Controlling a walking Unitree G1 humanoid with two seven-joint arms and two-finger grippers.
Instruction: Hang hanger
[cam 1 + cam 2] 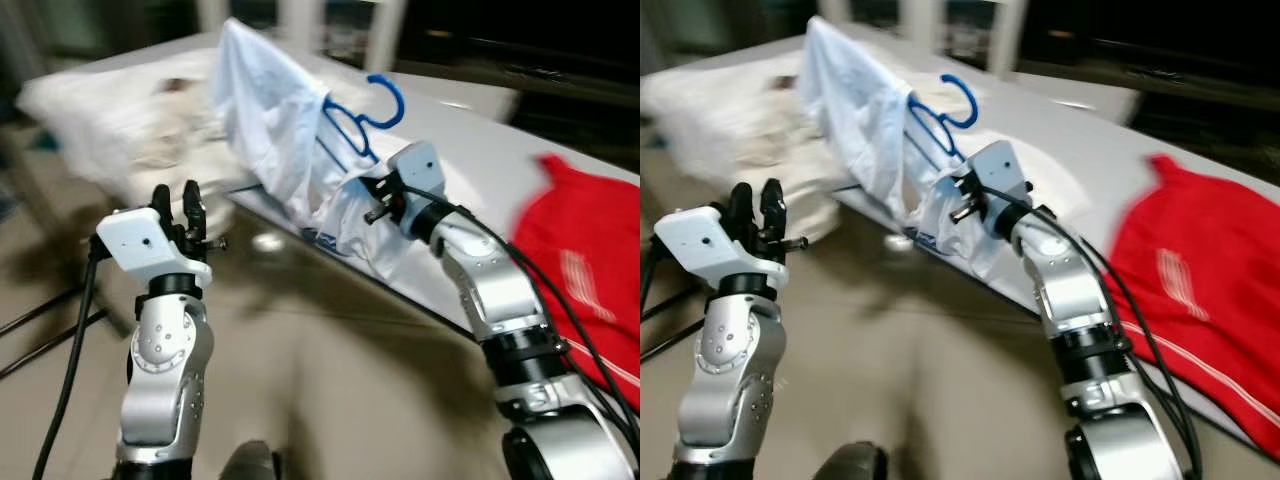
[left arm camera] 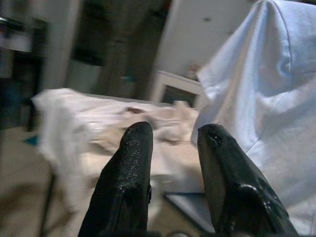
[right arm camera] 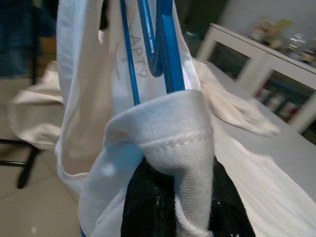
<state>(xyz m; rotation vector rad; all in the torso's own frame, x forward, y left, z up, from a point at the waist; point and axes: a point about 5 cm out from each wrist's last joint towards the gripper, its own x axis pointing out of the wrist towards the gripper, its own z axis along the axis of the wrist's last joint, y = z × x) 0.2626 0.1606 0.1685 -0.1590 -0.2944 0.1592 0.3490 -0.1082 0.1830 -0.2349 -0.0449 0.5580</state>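
The left gripper [image 1: 180, 200] hovers near the shirt [image 1: 275, 130], fingers slightly apart and empty. The right gripper [image 1: 372, 198] is clamped on shirt collar and the blue hanger [image 1: 362, 118], holding both above the table [image 1: 500, 160] edge. That grip seems to catch mostly cloth, so the hanger could twist or slip out, and the trailing shirt may snag the table.

The hanger [image 1: 362, 118] is bright blue, draped with a pale, white-blue shirt [image 1: 275, 120] that has dark blue print near its hem. A red garment [image 1: 578, 270] with thin white stripes lies on the grey-white bench [image 1: 480, 150], and cream-white cloth [image 1: 120, 120] is heaped far left.
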